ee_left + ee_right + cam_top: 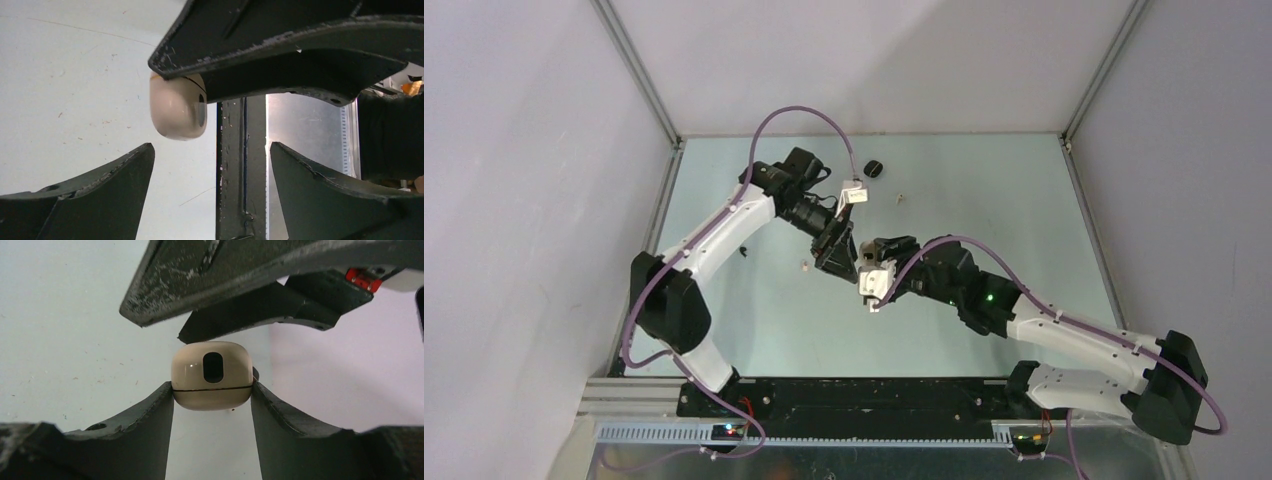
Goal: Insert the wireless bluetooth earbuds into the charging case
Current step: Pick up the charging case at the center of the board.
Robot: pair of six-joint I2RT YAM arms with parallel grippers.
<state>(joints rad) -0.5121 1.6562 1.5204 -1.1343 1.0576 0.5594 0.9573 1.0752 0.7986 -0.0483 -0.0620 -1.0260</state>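
A beige charging case (211, 375) with its lid down and a dark oval hole in its face is pinched between the fingers of my right gripper (212, 386), above the table. In the left wrist view the same case (177, 107) hangs under the right gripper's dark fingers. My left gripper (211, 146) stands open just short of it with nothing between its fingers. From the top camera the left gripper (837, 248) and right gripper (867, 260) meet tip to tip at mid-table. Tiny earbuds lie on the table: a pale one (805, 265), another pale one (900, 198) and a dark one (744, 250).
A round black object (874, 168) lies toward the back of the pale green table (984, 200). Grey walls close in the left, right and back sides. A black rail (864, 395) carrying the arm bases runs along the near edge.
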